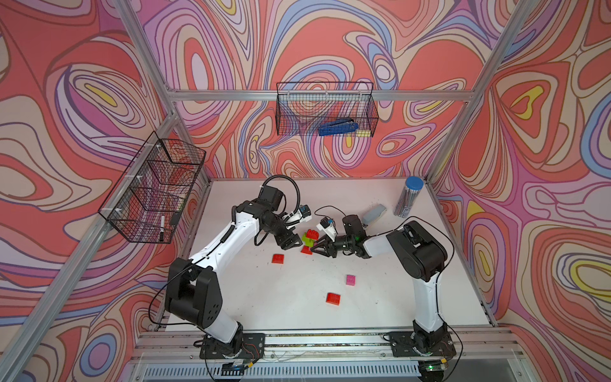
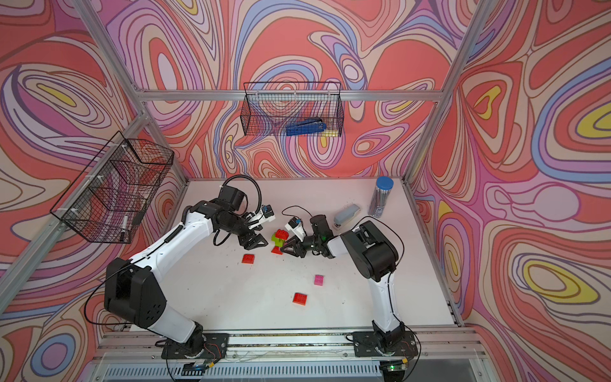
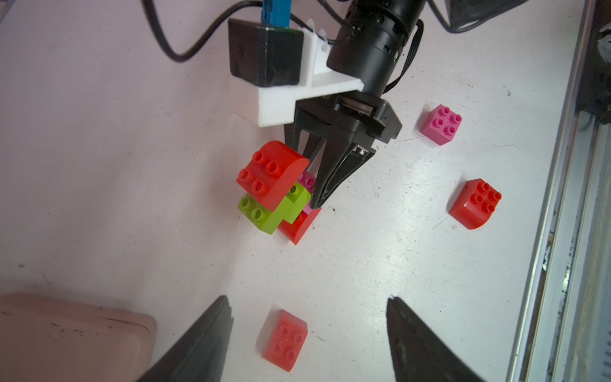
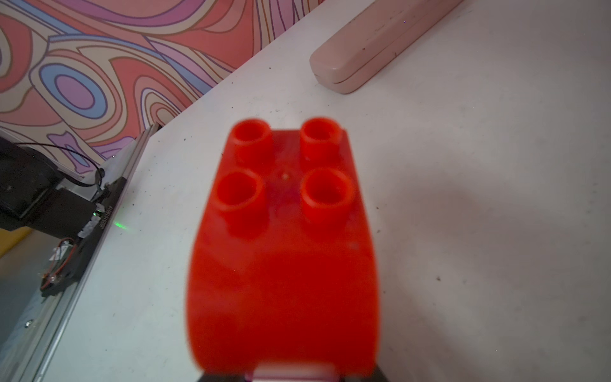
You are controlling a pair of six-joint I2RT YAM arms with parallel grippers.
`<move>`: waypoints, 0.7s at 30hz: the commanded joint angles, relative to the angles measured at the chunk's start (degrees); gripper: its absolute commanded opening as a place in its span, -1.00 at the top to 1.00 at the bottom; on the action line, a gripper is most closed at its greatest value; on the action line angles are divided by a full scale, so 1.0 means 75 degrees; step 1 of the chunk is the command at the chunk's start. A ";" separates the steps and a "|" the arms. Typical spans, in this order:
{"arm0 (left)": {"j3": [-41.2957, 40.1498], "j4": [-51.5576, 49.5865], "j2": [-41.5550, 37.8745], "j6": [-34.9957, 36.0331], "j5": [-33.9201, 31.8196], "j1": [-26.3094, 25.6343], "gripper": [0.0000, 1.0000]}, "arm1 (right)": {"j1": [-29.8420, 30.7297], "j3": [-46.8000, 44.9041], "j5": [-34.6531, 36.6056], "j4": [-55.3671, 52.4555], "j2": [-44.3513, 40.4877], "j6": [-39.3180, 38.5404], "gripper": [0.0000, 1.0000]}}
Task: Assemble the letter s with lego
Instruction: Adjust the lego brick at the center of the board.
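Observation:
A small lego stack [image 1: 309,238] stands mid-table: a red brick [image 3: 271,172] on top, a lime green one [image 3: 264,215], a pink one [image 3: 307,180] and a red one [image 3: 299,226] at the base. My right gripper [image 3: 315,201] is shut on the stack at the level of the pink brick. Its own view is filled by the top red brick [image 4: 284,215], and its jaws are hidden. My left gripper [image 3: 308,299] hangs open just left of the stack, above a loose red brick [image 3: 285,340] and not touching it. Both top views show the grippers [image 2: 256,244] [image 2: 285,248] on either side of the stack.
A loose pink brick [image 1: 351,279] and another red brick [image 1: 333,298] lie nearer the front. A blue-grey stapler [image 1: 373,213] and a blue-capped tube [image 1: 408,198] stand at the back right. A pink case [image 3: 66,337] lies by the left arm. Wire baskets [image 1: 325,109] hang on the walls.

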 commanded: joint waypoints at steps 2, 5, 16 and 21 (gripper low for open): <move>0.0133 -0.0189 -0.0186 -0.0207 -0.0017 0.0122 -0.51 | 0.0117 -0.0195 -0.0298 0.0591 -0.0118 0.2174 0.55; 0.0145 -0.0169 -0.0285 -0.0331 0.0044 0.0173 -0.51 | 0.0153 -0.0102 -0.0383 0.0495 0.0049 0.3259 0.56; 0.0087 -0.0260 -0.0331 -0.0411 0.0065 0.0271 -0.52 | 0.0183 0.1036 -0.1175 -0.0231 0.0939 0.4991 0.54; 0.0099 -0.0283 -0.0319 -0.0394 0.0082 0.0300 -0.51 | 0.0177 0.1533 -0.1442 -0.0302 0.1348 0.5608 0.54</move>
